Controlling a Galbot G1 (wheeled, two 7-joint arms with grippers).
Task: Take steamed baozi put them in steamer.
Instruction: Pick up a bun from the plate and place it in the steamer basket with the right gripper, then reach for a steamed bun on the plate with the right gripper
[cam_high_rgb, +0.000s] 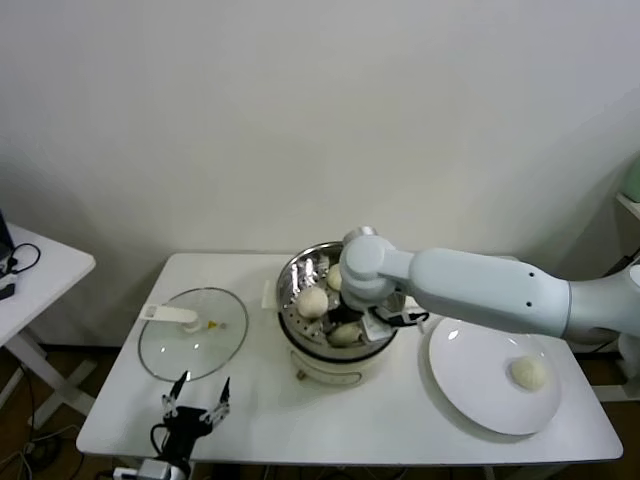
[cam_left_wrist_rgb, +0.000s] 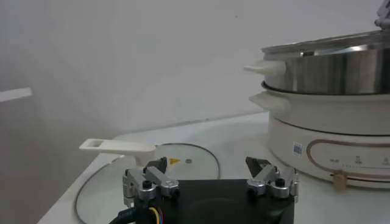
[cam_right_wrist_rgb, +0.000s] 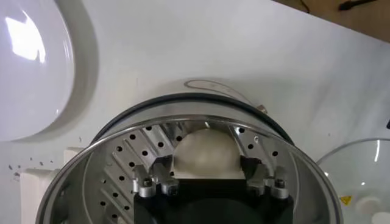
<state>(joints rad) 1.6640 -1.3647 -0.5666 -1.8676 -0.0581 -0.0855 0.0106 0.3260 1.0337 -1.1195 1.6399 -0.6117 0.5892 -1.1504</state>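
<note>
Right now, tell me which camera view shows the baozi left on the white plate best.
Head view: the lone baozi sits in plain sight on the white plate. The right wrist view catches only the plate's rim, no bun on it. The left wrist view shows neither.

- You see the steamer (cam_high_rgb: 300, 262), a round shiny stainless-steel pot seated upright on a cream-white base with side handles, near the middle of the table
- Its bottom is perforated; the holes show plainly in the right wrist view (cam_right_wrist_rgb: 122, 170)
- You can count three steamed baozi inside the pot: one (cam_high_rgb: 313, 301) at the left, one (cam_high_rgb: 335, 277) toward the far wall, partly hidden, and one (cam_high_rgb: 344, 334) at the near wall
- Each bun is small, smooth, domed and cream-white
- A fourth steamed baozi (cam_high_rgb: 528, 373) lies well apart from the pot, to its right, outside it
</note>
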